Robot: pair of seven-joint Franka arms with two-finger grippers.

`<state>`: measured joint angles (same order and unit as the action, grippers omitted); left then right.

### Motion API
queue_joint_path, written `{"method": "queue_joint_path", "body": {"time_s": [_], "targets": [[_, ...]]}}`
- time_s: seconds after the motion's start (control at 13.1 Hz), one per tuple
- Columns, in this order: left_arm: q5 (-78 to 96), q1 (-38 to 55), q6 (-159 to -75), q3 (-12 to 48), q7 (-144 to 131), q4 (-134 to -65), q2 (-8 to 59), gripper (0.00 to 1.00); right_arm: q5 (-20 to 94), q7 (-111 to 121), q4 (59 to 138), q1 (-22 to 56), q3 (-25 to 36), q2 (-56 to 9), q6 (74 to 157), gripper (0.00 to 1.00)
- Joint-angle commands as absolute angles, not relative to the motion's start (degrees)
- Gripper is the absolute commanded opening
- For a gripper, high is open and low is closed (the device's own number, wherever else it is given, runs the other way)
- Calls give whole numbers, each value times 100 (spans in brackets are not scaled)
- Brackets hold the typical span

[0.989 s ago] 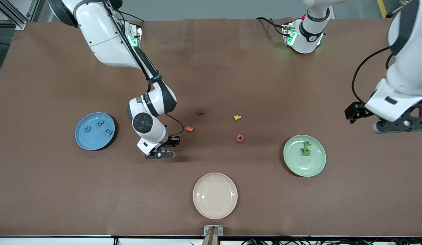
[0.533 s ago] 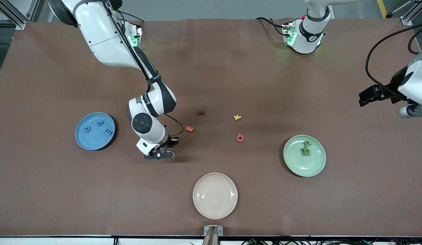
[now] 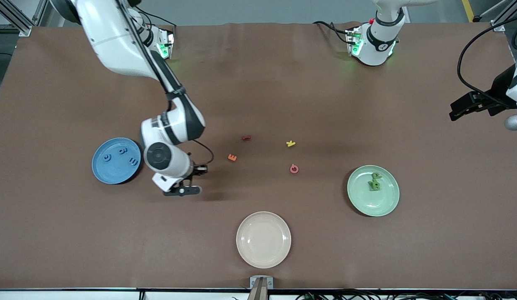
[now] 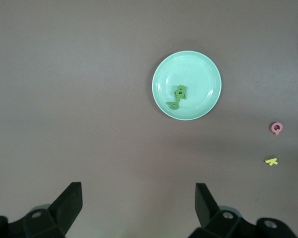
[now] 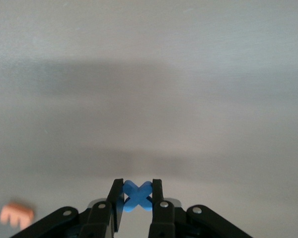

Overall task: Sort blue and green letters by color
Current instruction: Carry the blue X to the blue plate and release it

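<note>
Three blue letters (image 3: 121, 156) are being carried by the blue plate (image 3: 101, 171) toward the right arm's end of the bench (image 3: 258, 91), their shapes hard to make out against it. A fourth, the blue X (image 5: 137, 195), is being gripped between the closed fingers of the right pincer (image 5: 137, 199), which is being held above bare bench between the blue plate and the orange E (image 3: 232, 157); in the front view the X is being hidden by the pincer's body. Only two green letters (image 3: 375, 182) are being shown on the green plate (image 3: 387, 202), one partly overlapping the other. The left pincer (image 4: 136, 201) is being held wide open over the left arm's end of the bench, cut off at the front view's edge. A cream plate (image 3: 263, 246), a yellow K (image 3: 290, 143), a pink Q (image 3: 294, 168) and a dark red letter (image 3: 246, 137) are being left on the bench.
</note>
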<state>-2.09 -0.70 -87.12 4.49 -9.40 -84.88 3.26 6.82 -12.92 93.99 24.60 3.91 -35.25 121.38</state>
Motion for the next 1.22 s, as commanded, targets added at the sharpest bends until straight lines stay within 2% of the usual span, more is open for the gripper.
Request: {"method": "queue_joint_path", "body": {"time_s": [0.0, 0.3, 0.61, 0.84, 1.14], "targets": [[-158, 17, -8807, 431, -870, -8578, 229, 100, 686, -294, 9965, 1795, 316, -2797, 11900, 4], [-158, 9, -8851, 527, -879, -8587, 229, 100, 554, 1533, 10301, 645, 360, -2566, 11935, 4], [-211, -26, -8859, 536, -861, -8613, 246, 100, 545, 2548, 10765, -139, 360, -2584, 12470, 5], [-211, -44, -8920, 527, -861, -8596, 343, 100, 536, 2707, 11214, -316, 360, -2602, 13164, 5], [-202, -53, -8912, 527, -870, -8596, 308, 100, 536, 2707, 11461, -308, 369, -2698, 13587, 8]]}}
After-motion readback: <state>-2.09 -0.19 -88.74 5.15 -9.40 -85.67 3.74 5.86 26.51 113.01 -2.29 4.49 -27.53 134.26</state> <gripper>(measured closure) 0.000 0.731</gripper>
